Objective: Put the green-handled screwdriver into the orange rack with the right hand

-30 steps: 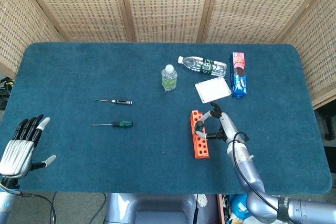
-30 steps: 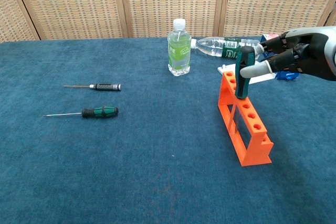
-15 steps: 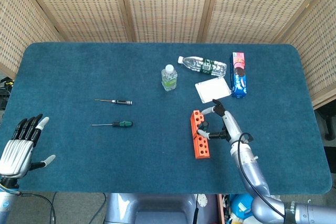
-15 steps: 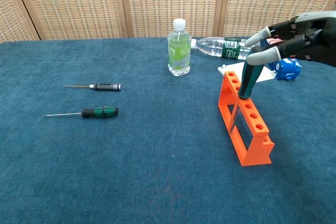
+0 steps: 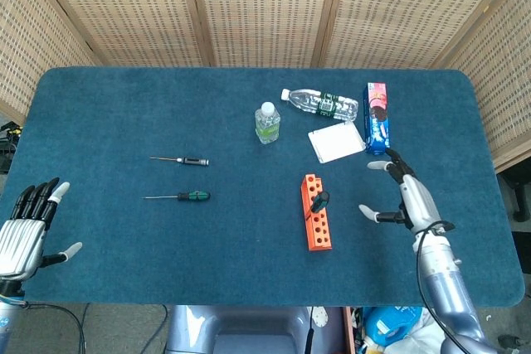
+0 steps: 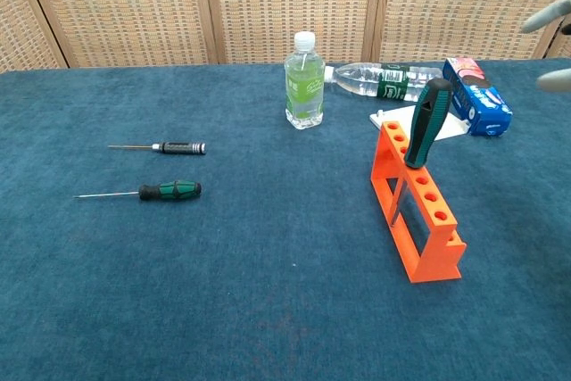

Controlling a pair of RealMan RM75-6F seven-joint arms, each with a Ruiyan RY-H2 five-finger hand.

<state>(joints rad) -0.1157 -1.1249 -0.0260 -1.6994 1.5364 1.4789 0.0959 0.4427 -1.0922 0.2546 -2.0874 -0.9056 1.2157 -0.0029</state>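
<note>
- Hands sat nearest the robot: the left hand (image 5: 23, 234) hung at the table's (image 5: 124, 105) near-left corner, fingers spread and holding nothing.
- Its counterpart, the right hand (image 5: 405, 196), hovered over the table to the right of the rack (image 5: 316, 223), well apart from it, with fingers splayed and nothing in its grasp; in the chest view only blurred fingertips (image 6: 546, 17) showed at the right edge.
- Standing lengthwise on the blue cloth, the orange rack held the screwdriver (image 6: 426, 122) in one of its middle holes, green-and-black handle up and tilted toward the right, no hand touching it.
- From the chest view the shaft seemed to pass down through the rack's frame, though that part was too thin to be sure of.
- Left of the rack, well apart from it, a small screwdriver (image 5: 179, 196) with a green-and-black grip lay flat, its tip pointing left.
- Just beyond that lay a thinner driver (image 5: 181, 160) with a dark handle, roughly parallel to it.
- Farther back, near the table's middle, a small bottle (image 5: 267, 123) with a green label stood upright.
- A white card (image 5: 336, 141) lay flat to its right, beyond the rack's far end.
- Beside the card lay a blue box (image 5: 377, 118) with a pink end, long side running away from the robot.
- Farthest, a clear bottle (image 5: 320, 104) lay on its side between the small bottle and the box.
- Woven screens (image 5: 265, 6) stood behind the table.
</note>
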